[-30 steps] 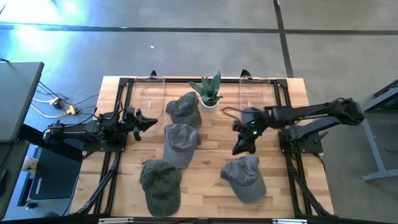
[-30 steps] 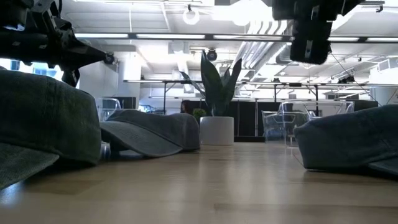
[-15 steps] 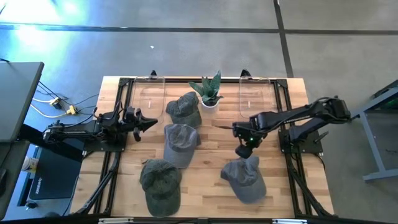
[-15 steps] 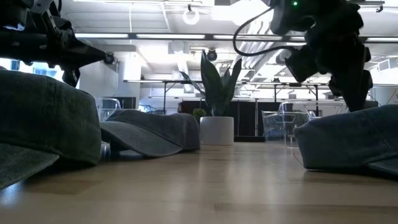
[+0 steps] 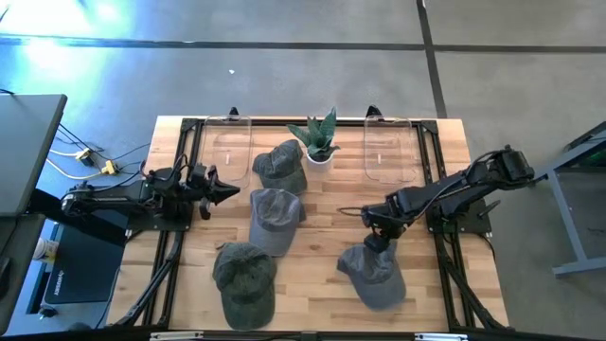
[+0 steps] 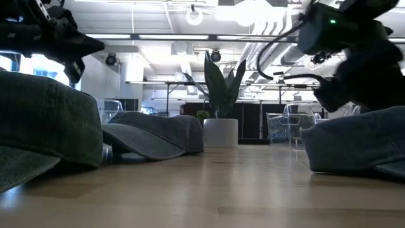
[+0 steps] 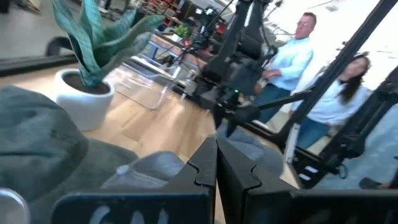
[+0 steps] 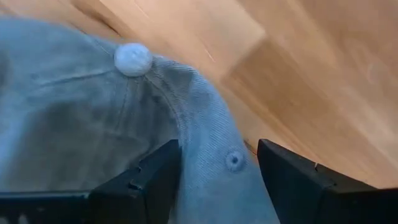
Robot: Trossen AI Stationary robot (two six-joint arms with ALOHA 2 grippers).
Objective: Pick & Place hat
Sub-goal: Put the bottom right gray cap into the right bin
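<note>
Four caps lie crown-up on the wooden table: a grey-blue one (image 5: 371,275) at near right, a green one (image 5: 246,279) at near left, a grey one (image 5: 275,218) in the middle and a grey-green one (image 5: 279,166) farther back. My right gripper (image 5: 377,242) is open and low over the far side of the grey-blue cap's crown (image 8: 93,124), close to the top button (image 8: 133,59). One finger (image 8: 146,180) stands over the cloth. The other (image 8: 298,177) is beyond the cap's edge. My left gripper (image 5: 220,192) hovers shut at the table's left. My right gripper comes from above, slanting from the far right, with its open fingers either side of the crown's panel with the eyelet (image 8: 234,160). Whether the fingers touch the cloth I cannot tell. The cap lies flat on the table.
A potted plant (image 5: 320,152) stands at the far middle, between two clear lidded trays (image 5: 227,147) (image 5: 391,152). Bare wood lies between the caps at the table's middle. Two people (image 7: 323,93) stand beyond the table in the left wrist view.
My right gripper has moved toward the near edge and come down, from above the bare wood far of the grey-blue cap to the cap's crown. The caps have stayed where they were.
</note>
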